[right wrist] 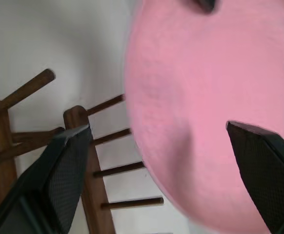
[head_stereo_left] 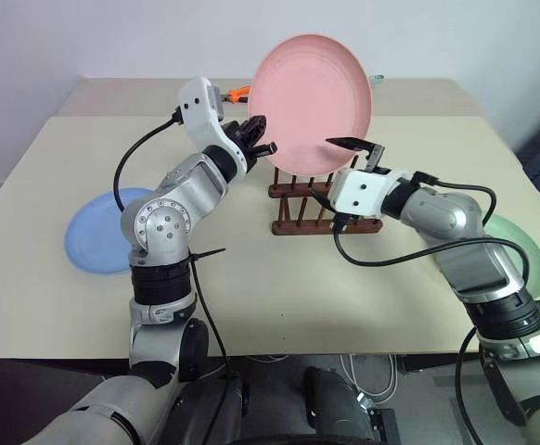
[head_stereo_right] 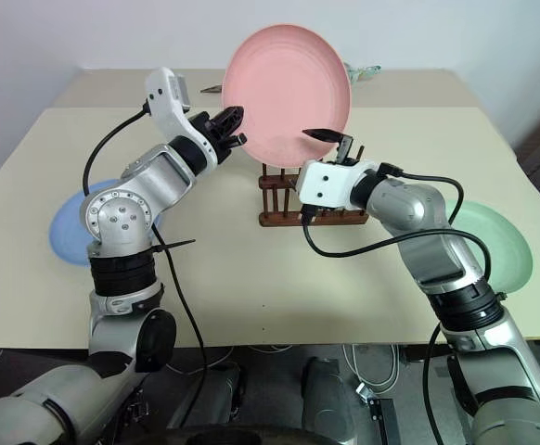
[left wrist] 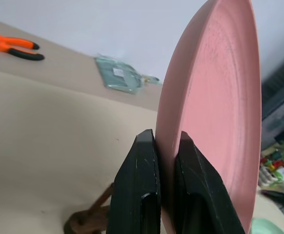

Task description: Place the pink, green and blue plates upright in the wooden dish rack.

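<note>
The salmon-pink round matte plastic plate [head_stereo_left: 313,102] hangs on edge directly above the small dark brown wooden dish rack [head_stereo_left: 315,206], its lower rim at the height of the peg tops, not yet seated. The left end effector [head_stereo_left: 266,135] is clamped on the plate's rim on the side away from the right arm. The right end effector [head_stereo_left: 340,170] stands spread wide just in front of the rack, its black fingers either side of the plate's lower edge without gripping it.

The likely failure is a single edge pinch letting the plate swing or slip as it goes down, so that the rim lands on a peg tip and tips the light rack. The wide-open right fingers could also knock the pegs.

The light blue plate [head_stereo_left: 103,232] and the pale mint green plate [head_stereo_left: 520,243] lie flat on the pale beige surface [head_stereo_left: 279,297], well apart from the rack on opposite sides. Behind the rack lie orange-handled pliers [left wrist: 12,46], with a plain white wall [head_stereo_left: 112,37] beyond.
</note>
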You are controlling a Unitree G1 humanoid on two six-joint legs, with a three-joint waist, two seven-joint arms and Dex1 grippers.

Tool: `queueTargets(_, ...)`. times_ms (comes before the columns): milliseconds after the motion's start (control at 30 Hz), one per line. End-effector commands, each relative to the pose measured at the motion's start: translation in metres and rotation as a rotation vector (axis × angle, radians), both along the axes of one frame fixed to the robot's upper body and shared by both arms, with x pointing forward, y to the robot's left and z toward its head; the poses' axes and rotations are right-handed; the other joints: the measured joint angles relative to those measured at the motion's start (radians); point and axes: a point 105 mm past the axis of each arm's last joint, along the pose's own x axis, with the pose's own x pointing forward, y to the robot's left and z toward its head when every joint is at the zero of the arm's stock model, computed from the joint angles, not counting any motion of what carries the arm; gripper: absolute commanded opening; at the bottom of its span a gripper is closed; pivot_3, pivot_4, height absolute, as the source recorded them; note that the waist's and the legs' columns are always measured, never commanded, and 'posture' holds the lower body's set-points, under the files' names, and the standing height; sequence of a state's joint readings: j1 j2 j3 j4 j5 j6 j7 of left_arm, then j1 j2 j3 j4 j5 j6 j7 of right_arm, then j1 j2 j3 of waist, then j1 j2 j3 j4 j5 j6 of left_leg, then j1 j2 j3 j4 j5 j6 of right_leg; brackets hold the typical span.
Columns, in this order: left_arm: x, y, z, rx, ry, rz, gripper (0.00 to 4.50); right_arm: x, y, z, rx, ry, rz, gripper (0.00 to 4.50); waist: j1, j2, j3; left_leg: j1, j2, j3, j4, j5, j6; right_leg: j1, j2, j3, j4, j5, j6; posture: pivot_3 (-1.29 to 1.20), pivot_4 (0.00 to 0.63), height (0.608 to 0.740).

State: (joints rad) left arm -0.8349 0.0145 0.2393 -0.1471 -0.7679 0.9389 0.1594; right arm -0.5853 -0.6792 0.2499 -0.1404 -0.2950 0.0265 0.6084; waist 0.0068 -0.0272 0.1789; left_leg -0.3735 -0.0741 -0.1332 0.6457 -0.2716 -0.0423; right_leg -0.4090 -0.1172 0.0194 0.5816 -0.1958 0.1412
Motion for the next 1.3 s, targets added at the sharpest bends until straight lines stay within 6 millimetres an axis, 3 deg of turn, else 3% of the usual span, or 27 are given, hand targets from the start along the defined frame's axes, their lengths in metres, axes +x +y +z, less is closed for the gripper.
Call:
queueTargets(33,-0.013,-0.008,0.022,-0.050,-0.061,-0.067,0.00,0.005,0.002,0.013,-0.019,-0.102,-0.013,3.13,0.002,0.000,0.000,0.000,0.000,0.000,0.000,0.000,0.000,0.000,0.000,0.000,0.000,0.000,0.000,0.00,0.150,0.740)
queueTargets(233,-0.019,-0.011,0.021,-0.107,-0.038,-0.119,0.00,0.006,0.000,0.010,-0.050,-0.135,-0.023,0.03,0.003,0.000,0.000,0.000,0.000,0.000,0.000,0.000,0.000,0.000,0.000,0.000,0.000,0.000,0.000,0.00,0.150,0.740)
queueTargets(367,-0.018,0.003,0.038,-0.275,-0.091,-0.094,1.59,0.006,-0.003,0.016,-0.056,-0.184,-0.040,0.00,0.005,0.000,0.000,0.000,0.000,0.000,0.000,0.000,0.000,0.000,0.000,0.000,0.000,0.000,0.000,0.00,0.150,0.740)
queueTargets(433,-0.011,0.026,0.052,-0.349,-0.153,-0.001,2.61,0.006,-0.011,0.022,-0.031,-0.195,-0.057,0.00,0.005,0.000,0.000,0.000,0.000,0.000,0.000,0.001,-0.001,0.000,0.000,0.000,0.000,0.000,0.000,0.00,0.150,0.740)
queueTargets(500,-0.007,0.045,0.057,-0.298,-0.223,0.076,3.62,0.004,-0.021,0.031,0.060,-0.170,-0.068,0.00,0.004,0.000,0.000,0.000,0.000,0.000,0.000,0.001,-0.002,0.000,0.000,0.000,-0.001,0.000,0.000,0.00,0.150,0.740)
queueTargets(600,-0.006,0.058,0.051,-0.052,-0.320,0.125,3.62,-0.007,-0.033,0.045,0.345,-0.026,-0.027,0.00,0.003,0.000,0.000,0.000,0.000,0.000,-0.001,0.001,-0.001,0.000,0.001,0.000,-0.001,0.000,-0.001,0.00,0.150,0.740)
queueTargets(633,-0.007,0.058,0.039,0.077,-0.343,0.104,3.62,-0.011,-0.044,0.054,0.519,0.074,-0.013,0.00,0.002,0.001,0.000,0.000,0.000,0.000,-0.001,0.000,-0.001,0.000,0.001,0.000,-0.001,0.000,-0.001,0.00,0.150,0.740)
queueTargets(733,-0.013,0.051,0.008,0.334,-0.380,0.009,3.62,-0.023,-0.056,0.068,0.781,0.258,0.068,0.00,0.004,0.002,0.000,0.000,0.000,0.000,-0.001,-0.001,0.002,0.001,0.001,0.001,-0.002,0.000,-0.001,0.00,0.150,0.740)
queueTargets(833,-0.041,0.030,-0.043,0.541,-0.391,-0.253,3.62,-0.037,-0.067,0.081,1.022,0.454,0.181,0.00,0.004,0.003,0.001,0.000,0.000,0.000,-0.001,-0.002,0.004,0.001,0.001,0.001,-0.002,-0.001,-0.005,0.00,0.150,0.740)
queueTargets(900,-0.062,0.022,-0.068,0.574,-0.370,-0.414,3.62,-0.044,-0.069,0.079,1.070,0.555,0.211,0.00,0.003,0.004,0.001,0.000,0.001,0.000,-0.001,-0.002,0.004,0.001,0.000,0.001,-0.002,-0.002,-0.006,0.00,0.150,0.740)
queueTargets(967,-0.076,0.018,-0.082,0.568,-0.346,-0.505,3.62,-0.045,-0.071,0.071,1.070,0.608,0.183,0.00,0.003,0.006,0.002,0.000,0.002,0.000,-0.002,-0.002,0.004,0.000,0.000,0.001,-0.002,-0.002,-0.006,0.00,0.150,0.740)
queueTargets(1100,-0.091,0.011,-0.091,0.550,-0.329,-0.596,3.62,-0.040,-0.078,0.055,1.071,0.648,0.106,0.00,0.003,0.007,0.003,0.000,0.002,0.000,-0.002,-0.002,0.004,0.000,0.000,0.001,-0.002,-0.002,-0.006,0.00,0.150,0.740)
queueTargets(1300,-0.096,0.007,-0.091,0.537,-0.329,-0.616,3.62,-0.036,-0.086,0.043,1.099,0.689,0.064,0.00,0.004,0.007,0.003,0.000,0.002,0.001,-0.001,-0.002,0.005,0.000,0.000,0.001,-0.002,-0.001,-0.006,0.00,0.150,0.740)
